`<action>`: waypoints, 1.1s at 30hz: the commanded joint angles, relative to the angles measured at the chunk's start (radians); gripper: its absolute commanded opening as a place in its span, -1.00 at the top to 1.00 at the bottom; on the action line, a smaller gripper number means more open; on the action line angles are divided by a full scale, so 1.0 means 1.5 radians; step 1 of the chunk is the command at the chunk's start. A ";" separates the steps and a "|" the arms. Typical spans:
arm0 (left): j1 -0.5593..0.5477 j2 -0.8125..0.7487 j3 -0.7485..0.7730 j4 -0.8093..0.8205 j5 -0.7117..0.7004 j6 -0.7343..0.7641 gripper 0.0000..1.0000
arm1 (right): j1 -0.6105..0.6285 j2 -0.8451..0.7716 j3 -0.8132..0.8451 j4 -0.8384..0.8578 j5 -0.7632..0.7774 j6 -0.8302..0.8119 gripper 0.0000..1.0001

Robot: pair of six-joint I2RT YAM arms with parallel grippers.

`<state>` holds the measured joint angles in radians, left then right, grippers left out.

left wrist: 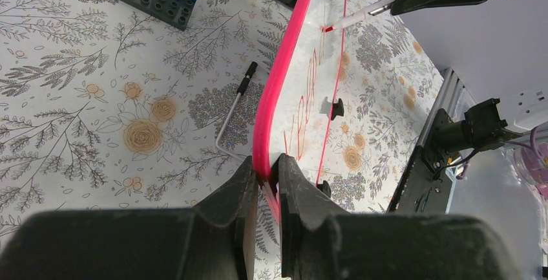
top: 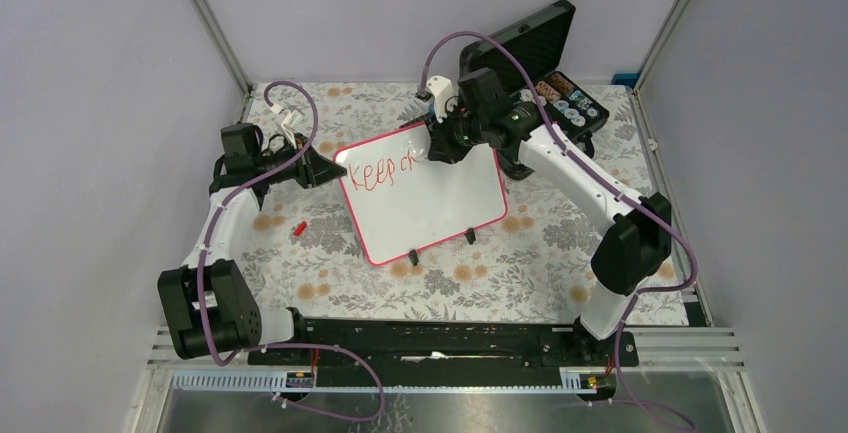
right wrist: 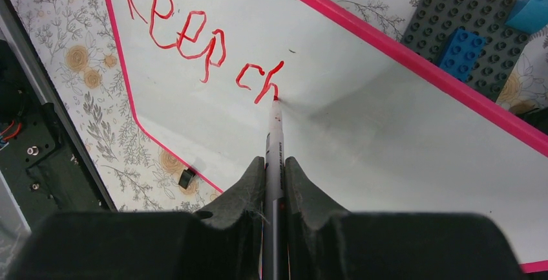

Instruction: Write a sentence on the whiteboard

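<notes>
Whiteboard: I see the whiteboard (top: 430, 203) mid-table on the floral cloth (top: 330, 273), turned at an angle, between my two arms. It has a red-pink frame and two black feet (top: 413, 256) on its near long edge.
Board pose: it is lifted at the left edge.
Left gripper: my left gripper (left wrist: 266, 170) is clenched on the board's pink frame at its left end, one finger on each side of the rim. From overhead it sits at the board's far-left corner (top: 325, 166).
Right gripper: my right gripper (right wrist: 274, 163) is clamped on a marker (right wrist: 276, 138). The barrel runs out between the fingers, pointing down at the board.
Marker tip: the red tip touches the white surface at the foot of the last stroke.
Sentence: the sentence (right wrist: 207, 47) reads "Keep ch" in red, in one line along the upper left part of the board. The rest of the surface is blank white.
Left wrist view: the red strokes show edge-on, with the marker coming in from the top right.
Behind board: a grey studded plate (right wrist: 465, 34) with blue bricks (right wrist: 530, 8) lies just past the far frame edge.
Case: an open black case (top: 530, 38) is at the back right, lid up.
Loose bits: a small red piece (top: 299, 227) lies on the cloth left of the board. A bent metal key (left wrist: 231, 121) lies just beside the frame.
</notes>
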<state>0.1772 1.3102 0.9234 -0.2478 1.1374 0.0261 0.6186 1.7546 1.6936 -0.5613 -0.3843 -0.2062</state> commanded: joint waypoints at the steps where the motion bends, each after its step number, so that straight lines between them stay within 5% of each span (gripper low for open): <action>1: -0.011 -0.007 0.009 0.020 -0.010 0.043 1.00 | -0.008 -0.030 -0.020 0.019 0.002 -0.009 1.00; 33: -0.011 -0.009 0.006 0.020 -0.005 0.044 1.00 | -0.025 -0.039 0.003 0.024 -0.003 -0.001 1.00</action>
<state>0.1768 1.3102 0.9234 -0.2474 1.1408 0.0265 0.5865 1.6878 1.6558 -0.5480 -0.4015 -0.2058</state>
